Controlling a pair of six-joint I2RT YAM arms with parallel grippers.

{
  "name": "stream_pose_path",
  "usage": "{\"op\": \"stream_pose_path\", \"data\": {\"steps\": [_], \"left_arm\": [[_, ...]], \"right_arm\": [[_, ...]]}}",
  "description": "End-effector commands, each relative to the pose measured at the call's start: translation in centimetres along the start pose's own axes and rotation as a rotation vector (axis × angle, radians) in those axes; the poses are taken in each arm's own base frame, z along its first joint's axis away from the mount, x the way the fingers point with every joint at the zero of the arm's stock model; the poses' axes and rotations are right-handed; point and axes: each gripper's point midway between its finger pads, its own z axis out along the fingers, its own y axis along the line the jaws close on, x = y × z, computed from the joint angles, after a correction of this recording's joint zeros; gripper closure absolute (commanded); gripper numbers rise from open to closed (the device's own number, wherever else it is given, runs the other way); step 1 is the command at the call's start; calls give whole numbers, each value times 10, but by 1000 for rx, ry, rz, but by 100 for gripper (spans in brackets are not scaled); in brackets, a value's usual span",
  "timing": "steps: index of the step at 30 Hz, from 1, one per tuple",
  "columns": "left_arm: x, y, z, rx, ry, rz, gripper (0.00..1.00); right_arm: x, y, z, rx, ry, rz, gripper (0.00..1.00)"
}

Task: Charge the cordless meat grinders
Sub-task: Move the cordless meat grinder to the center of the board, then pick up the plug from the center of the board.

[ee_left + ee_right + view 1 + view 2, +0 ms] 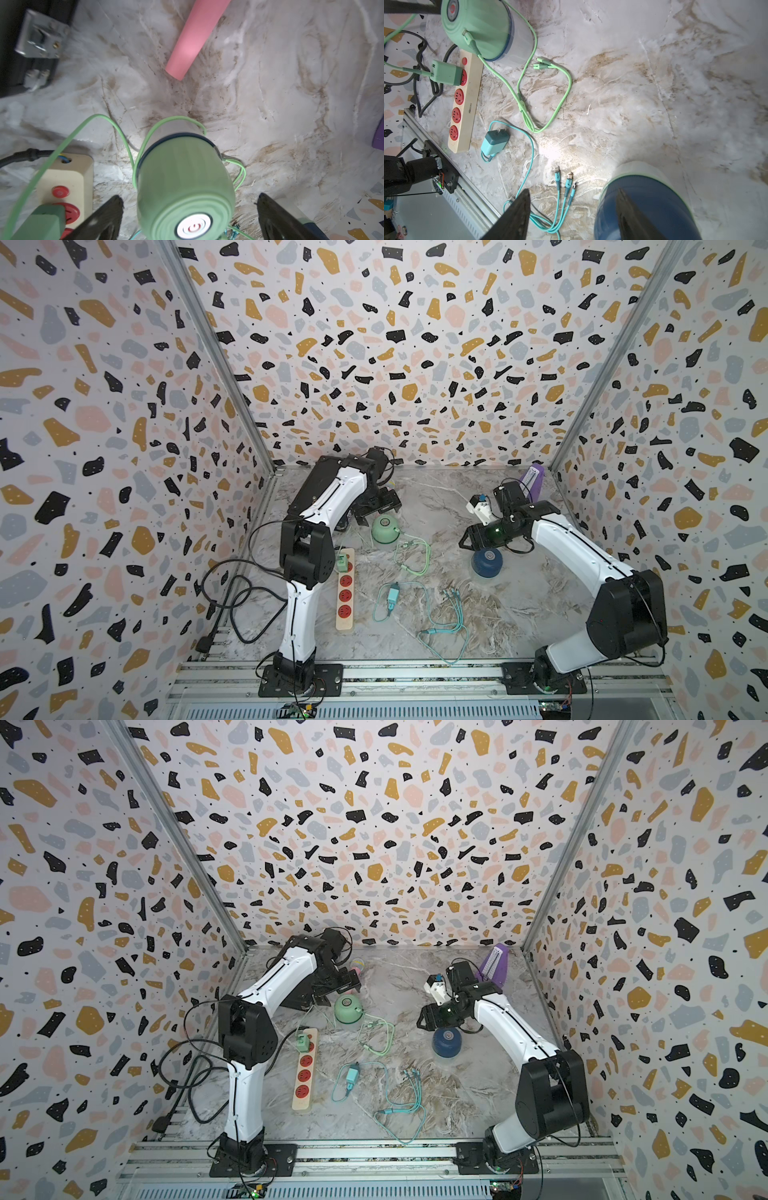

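Left fingers (104, 218), wide apart and empty, flank the mint green grinder (185, 182), its green cable (508, 87) plugged in; right fingers (517, 214), apart and empty, hover over the uncabled navy grinder (654, 203), likely next to charge.

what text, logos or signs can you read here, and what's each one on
Red power symbol: round button on the mint green grinder.
Faint power symbol: red switch on the power strip.
Print on the power strip's side: too blurred to read.
Scale on the purple metronome: too small to read.
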Motion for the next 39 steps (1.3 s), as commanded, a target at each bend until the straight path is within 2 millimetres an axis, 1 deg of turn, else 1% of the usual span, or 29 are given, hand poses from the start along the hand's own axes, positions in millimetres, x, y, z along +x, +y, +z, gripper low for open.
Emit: {"op": "stream_pose_path", "data": {"steps": [1,3,6,7,10,16,18,20,22,25,27,29,32,34,37,39], "left_arm": [[-2,-8,-55,42,-110,79,1],[1,-7,-68,61,-133,105,1],[14,-1,-85,74,-150,163,1],[19,4,-90,75,-159,181,1],[40,22,-95,82,-165,231,0],[84,59,-87,130,-110,289,3],[100,70,-85,146,-96,285,3],[116,81,-78,157,-86,280,3],[127,93,-69,157,-82,256,3],[142,109,-58,171,-100,182,4],[148,119,-54,178,-128,118,4],[155,124,-57,186,-144,89,5],[160,132,-64,170,-164,106,5],[164,134,-67,171,-169,130,5],[169,138,-64,173,-162,148,6],[172,140,-63,171,-159,156,6]], "right_arm": [[-3,6,-20,39,-45,-47,34],[-5,10,-23,45,-59,-65,35],[-5,23,-25,34,-78,-101,36],[-4,29,-25,33,-83,-115,37],[1,46,-17,41,-81,-139,38],[17,85,17,12,-102,-121,40],[20,95,24,25,-98,-92,40],[23,107,31,34,-98,-109,40],[29,115,42,39,-96,-133,39],[44,115,63,4,-67,-73,36],[52,112,76,-10,-48,4,35],[54,111,82,-2,-42,77,34],[44,123,89,-16,-97,147,33],[42,130,99,-11,-97,189,32],[41,141,113,-7,-100,237,32],[41,146,121,0,-93,280,32]]}}
